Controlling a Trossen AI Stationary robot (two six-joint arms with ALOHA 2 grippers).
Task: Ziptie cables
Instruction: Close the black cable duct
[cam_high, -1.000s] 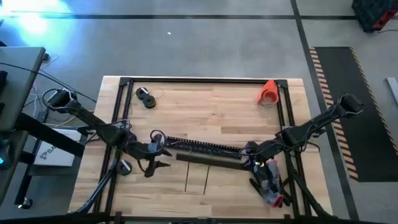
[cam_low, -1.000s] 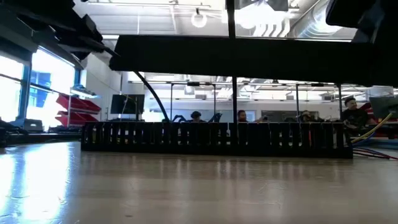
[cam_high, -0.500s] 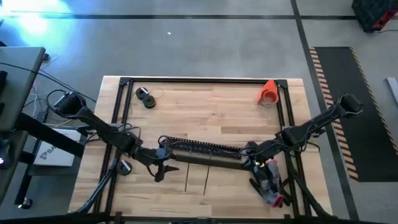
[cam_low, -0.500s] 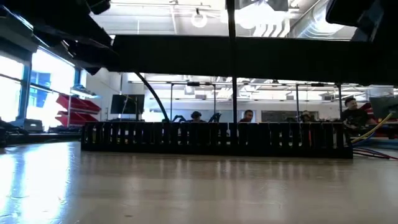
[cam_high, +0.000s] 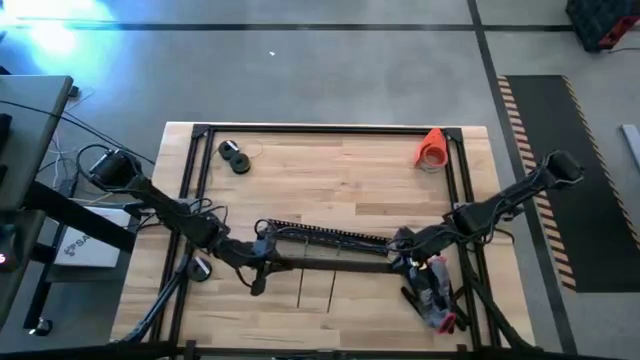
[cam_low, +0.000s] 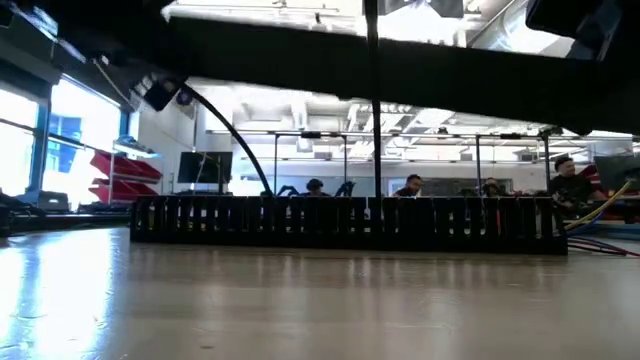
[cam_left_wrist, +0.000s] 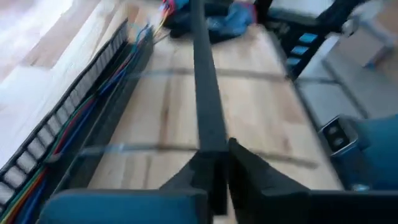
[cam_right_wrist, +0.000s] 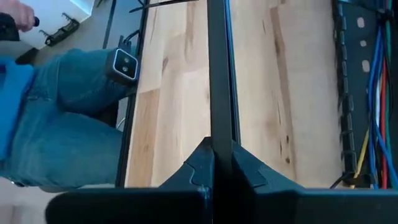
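Along the slotted black cable tray (cam_high: 330, 236), mid-table:
- Cables (cam_left_wrist: 93, 99): coloured wires lying inside the tray, ends spilling out at its right end (cam_right_wrist: 373, 93).
- Flat black strip (cam_high: 335, 259): just in front of the tray, parallel to it, apparently lifted clear of the table.
- Left gripper (cam_left_wrist: 217, 177): closed on the strip's left end.
- Right gripper (cam_right_wrist: 219, 163): clamped on the strip's right end.
- Handling advice: keep both ends level and move both arms together, or the strip may twist.
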